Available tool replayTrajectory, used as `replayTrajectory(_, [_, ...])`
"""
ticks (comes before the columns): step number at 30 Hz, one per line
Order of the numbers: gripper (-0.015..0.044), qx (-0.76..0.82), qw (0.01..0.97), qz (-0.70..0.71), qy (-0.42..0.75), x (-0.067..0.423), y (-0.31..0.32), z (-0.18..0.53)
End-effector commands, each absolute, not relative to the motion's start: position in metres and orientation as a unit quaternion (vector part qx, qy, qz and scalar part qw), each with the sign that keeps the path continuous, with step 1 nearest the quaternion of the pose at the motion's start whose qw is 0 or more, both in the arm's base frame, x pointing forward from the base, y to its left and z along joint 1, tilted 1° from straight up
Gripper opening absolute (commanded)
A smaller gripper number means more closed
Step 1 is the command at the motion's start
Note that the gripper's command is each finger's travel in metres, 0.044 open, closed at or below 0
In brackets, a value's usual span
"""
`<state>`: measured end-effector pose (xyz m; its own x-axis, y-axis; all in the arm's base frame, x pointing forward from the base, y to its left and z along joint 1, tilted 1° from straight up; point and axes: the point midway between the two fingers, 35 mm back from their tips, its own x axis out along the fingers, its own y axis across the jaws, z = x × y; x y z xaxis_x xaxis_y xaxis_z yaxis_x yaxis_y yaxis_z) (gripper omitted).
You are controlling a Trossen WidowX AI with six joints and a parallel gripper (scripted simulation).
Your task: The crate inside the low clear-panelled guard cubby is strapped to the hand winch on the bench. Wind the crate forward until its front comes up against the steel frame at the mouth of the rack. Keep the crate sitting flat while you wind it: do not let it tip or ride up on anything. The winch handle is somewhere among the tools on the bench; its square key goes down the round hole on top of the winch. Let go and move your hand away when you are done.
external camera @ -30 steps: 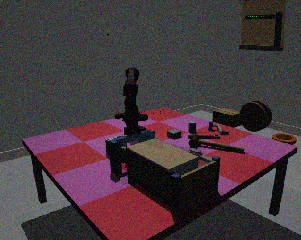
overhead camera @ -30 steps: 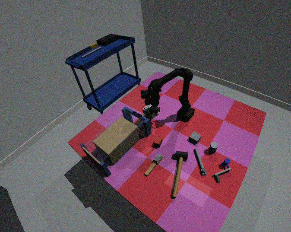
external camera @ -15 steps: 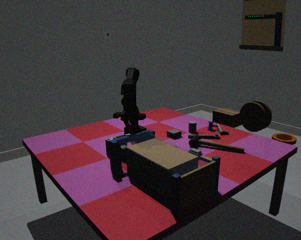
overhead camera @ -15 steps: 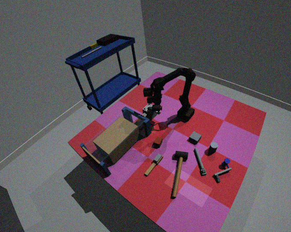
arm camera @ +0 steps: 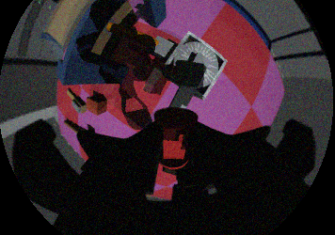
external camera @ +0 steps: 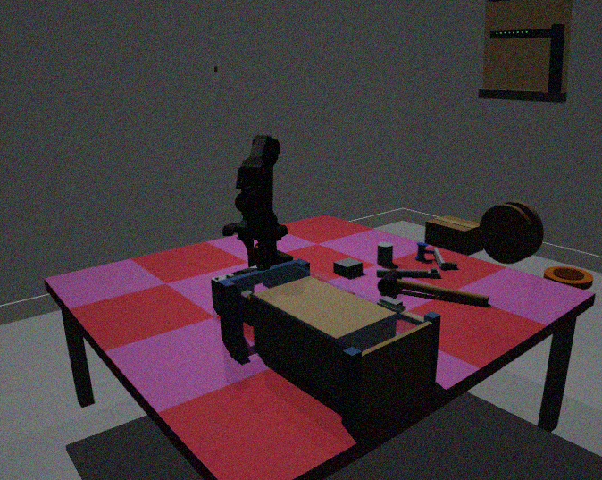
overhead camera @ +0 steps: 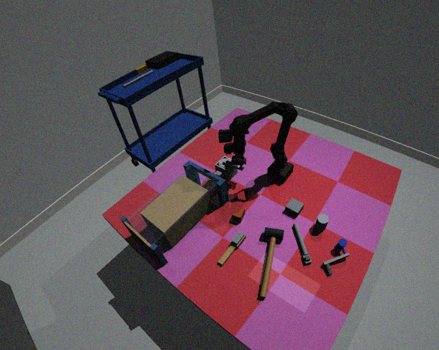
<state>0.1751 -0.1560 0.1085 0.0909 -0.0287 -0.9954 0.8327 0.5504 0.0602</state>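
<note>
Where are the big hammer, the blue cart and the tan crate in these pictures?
Big hammer [overhead camera: 268, 264], top view, on its long wooden handle.
Blue cart [overhead camera: 163, 77], top view, on its upper tray.
Tan crate [overhead camera: 174, 203], top view, on its flat top face.
</note>
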Motion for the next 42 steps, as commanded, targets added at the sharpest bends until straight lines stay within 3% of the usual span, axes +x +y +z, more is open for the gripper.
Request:
replayTrajectory(1, [0.0000,0.342,0.626,-0.340,0.613,0.150,-0.155,0.096])
replayTrajectory(42, [0.0000,0.340,0.625,-0.342,0.614,0.102,-0.197,0.096])
